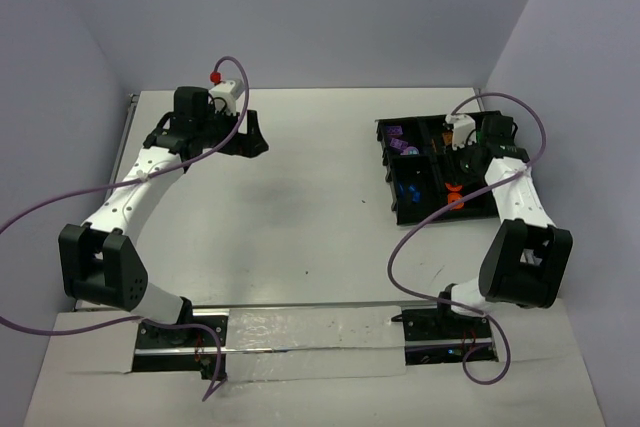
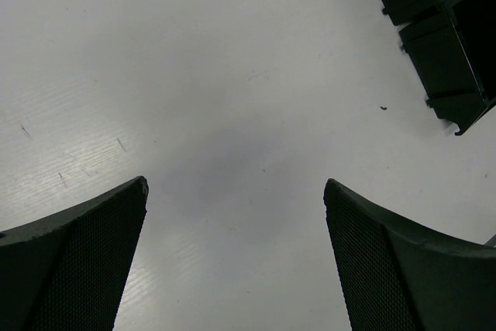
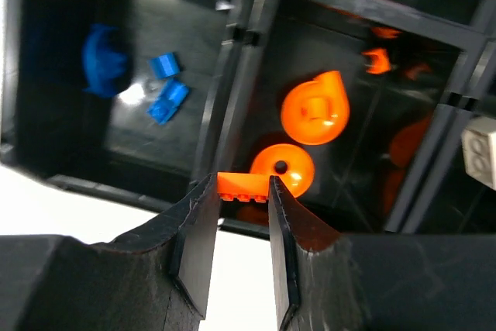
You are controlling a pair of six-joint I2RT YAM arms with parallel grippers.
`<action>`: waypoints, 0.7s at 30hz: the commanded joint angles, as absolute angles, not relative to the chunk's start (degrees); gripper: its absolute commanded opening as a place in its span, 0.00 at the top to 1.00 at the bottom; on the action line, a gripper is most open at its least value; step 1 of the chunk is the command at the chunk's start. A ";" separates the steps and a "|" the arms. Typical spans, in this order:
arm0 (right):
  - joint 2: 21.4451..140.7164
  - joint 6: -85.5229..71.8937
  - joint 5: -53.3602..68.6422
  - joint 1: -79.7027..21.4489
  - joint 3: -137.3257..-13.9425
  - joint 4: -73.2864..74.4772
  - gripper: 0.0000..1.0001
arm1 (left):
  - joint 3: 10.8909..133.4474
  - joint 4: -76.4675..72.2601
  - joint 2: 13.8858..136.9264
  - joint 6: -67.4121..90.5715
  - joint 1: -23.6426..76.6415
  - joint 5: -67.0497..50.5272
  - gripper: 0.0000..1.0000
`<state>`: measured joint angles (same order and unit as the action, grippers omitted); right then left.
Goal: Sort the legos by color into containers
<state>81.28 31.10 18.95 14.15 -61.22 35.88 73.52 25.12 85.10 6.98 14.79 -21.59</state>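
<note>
Sorting looks nearly finished: the right pincer (image 3: 242, 191) is closed on one orange brick (image 3: 242, 186) right over the black tray's (image 3: 227, 94) orange compartment (image 3: 364, 153), with blue pieces (image 3: 169, 100) binned to its left, while the left pincer (image 2: 235, 184) gapes wide and empty over the table (image 2: 194, 75).

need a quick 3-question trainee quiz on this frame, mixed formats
1. True or false: the left gripper is shut on a green brick.
2. The right gripper holds: A) nothing B) an orange brick C) a purple brick.
3. Fill in: in the right wrist view, the tray compartment just below the held brick contains ___ pieces.
Key: 1 false, it is open over the table. 2 B. 3 orange pieces.
</note>
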 commanded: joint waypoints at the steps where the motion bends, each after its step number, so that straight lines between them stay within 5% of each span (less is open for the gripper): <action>1: 83.81 28.60 13.40 15.20 -64.92 30.90 1.00 | 73.34 25.14 84.83 5.98 14.68 -20.04 0.01; 4: 85.44 28.00 12.08 15.79 -65.21 29.49 1.00 | 72.77 24.93 84.90 5.89 14.68 -20.24 0.01; 7: 88.10 27.35 10.93 15.82 -66.07 29.36 0.75 | 72.69 24.87 85.16 5.63 14.68 -20.13 0.01; 11: 89.29 25.96 10.38 15.82 -66.36 28.33 0.57 | 72.34 24.36 85.08 5.98 14.42 -19.86 0.01; 15: 89.85 23.25 11.01 15.73 -67.34 27.69 0.20 | 72.32 24.32 84.91 6.15 13.66 -19.74 0.01; 21: 85.01 16.67 16.15 12.62 -70.97 29.04 0.03 | 72.21 24.68 83.86 6.04 11.30 -21.18 0.01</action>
